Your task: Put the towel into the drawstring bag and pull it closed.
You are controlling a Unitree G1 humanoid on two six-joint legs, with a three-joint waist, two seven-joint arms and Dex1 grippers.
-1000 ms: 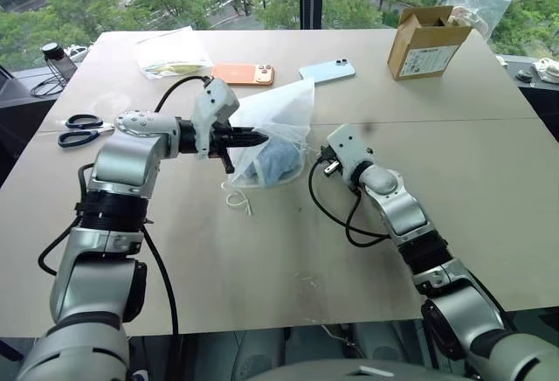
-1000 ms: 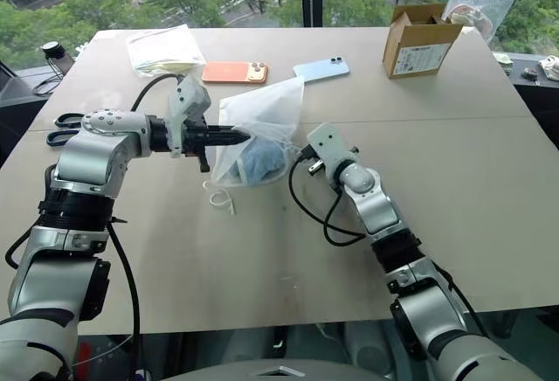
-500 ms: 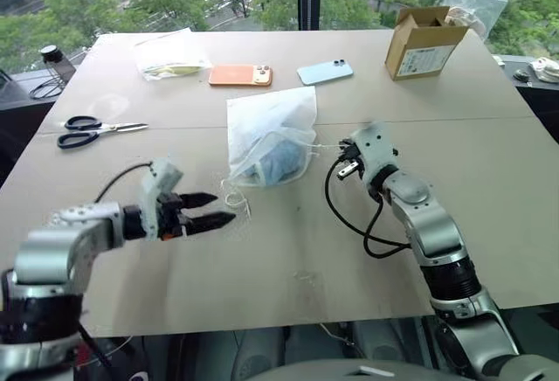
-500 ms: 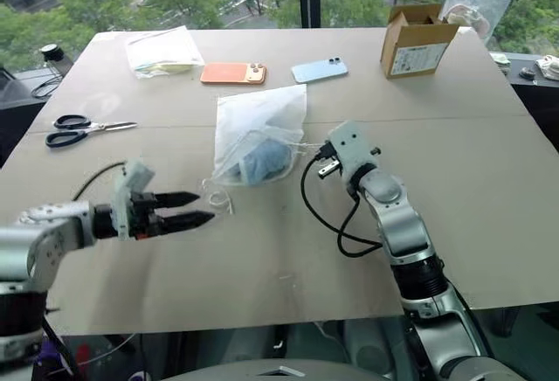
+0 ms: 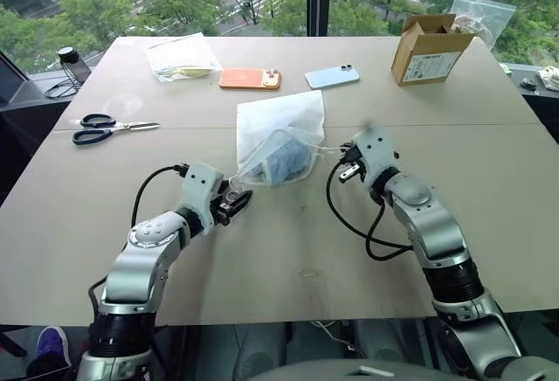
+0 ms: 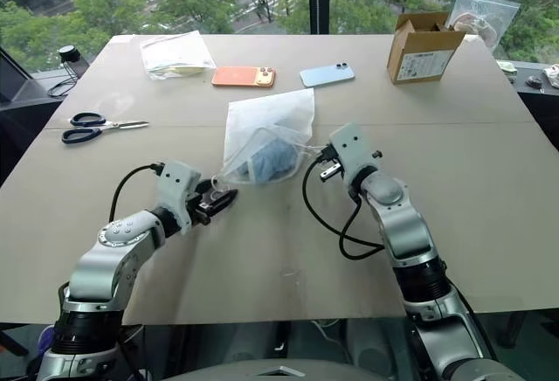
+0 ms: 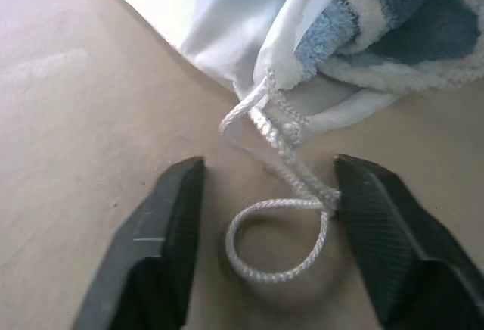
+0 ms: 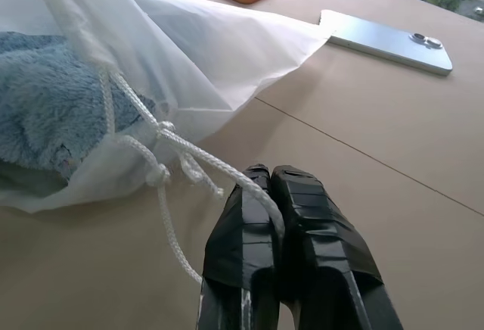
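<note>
The white drawstring bag (image 5: 281, 121) lies mid-table with the light blue towel (image 5: 285, 161) inside, showing through the fabric and at the mouth (image 7: 401, 27). My left gripper (image 7: 268, 165) sits low on the table at the bag's near-left corner, open, its fingers (image 7: 166, 231) on either side of a white cord loop (image 7: 280, 224) without touching it. Just right of the bag's mouth, my right gripper (image 8: 274, 172) is shut on the other drawstring cord (image 8: 189, 152), which runs fairly taut from the gathered edge to the fingertips.
Scissors (image 5: 113, 126) lie at the left. An orange phone (image 5: 250, 78) and a blue phone (image 5: 332, 76) lie behind the bag. A clear bag with yellowish contents (image 5: 182, 56) is at the back left. A cardboard box (image 5: 426, 49) and a zip bag (image 5: 479, 14) are at the back right.
My left gripper left the bag's mouth, dropped to the table, opened wide, then narrowed around the cord loop. My right gripper drew slightly right with its cord, tightening the mouth.
</note>
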